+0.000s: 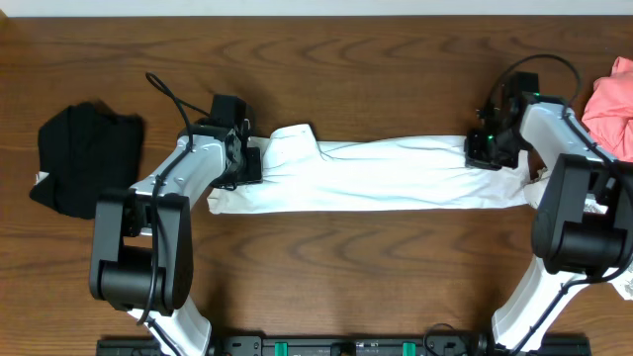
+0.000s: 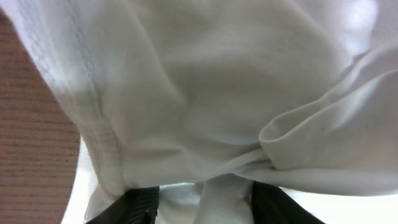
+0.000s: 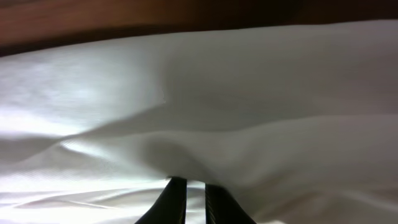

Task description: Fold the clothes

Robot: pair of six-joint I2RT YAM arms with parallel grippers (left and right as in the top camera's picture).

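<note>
**Slip and skew risk on the stretched shirt**

Looking at a white shirt (image 1: 386, 173) drawn out as a long folded band across the middle of the table (image 1: 346, 59), apparently lying on the wood.

- Shirt's left end: between the left gripper's part-open fingers, not yet grasped. Wrist view shows a bunched wad of cloth lying loose between the open fingers (image 2: 140, 204), with seam and hem spilling out above.
- Shirt's right end: under the shut right gripper (image 3: 196, 199). Fingers nearly together, pressing on the cloth. Cannot tell how many layers, if any, are held.

Likely failures, judged from this:
- Losing the right end. Cause: a thin pinch at best, plus pull along the shirt, then slip-out and a collapsed band.
- Shedding layers at the left end. Cause: messy wad, so probably an uneven hold; could open the fold on a lift.
- Skewing the fold. Cause: pulling harder on one end, or lifting out of step; expect a twisted band and misaligned edges.
- Dragging. Cause: travelling too low over the wood; expect the near edge to catch and roll under.
- Snagging neighbours. Black garment (image 1: 84, 158) well left of the shirt, so low risk. Pink garment (image 1: 613, 109) near the shirt's right end, beyond the right arm; could get swept along by a wide swing there.
</note>
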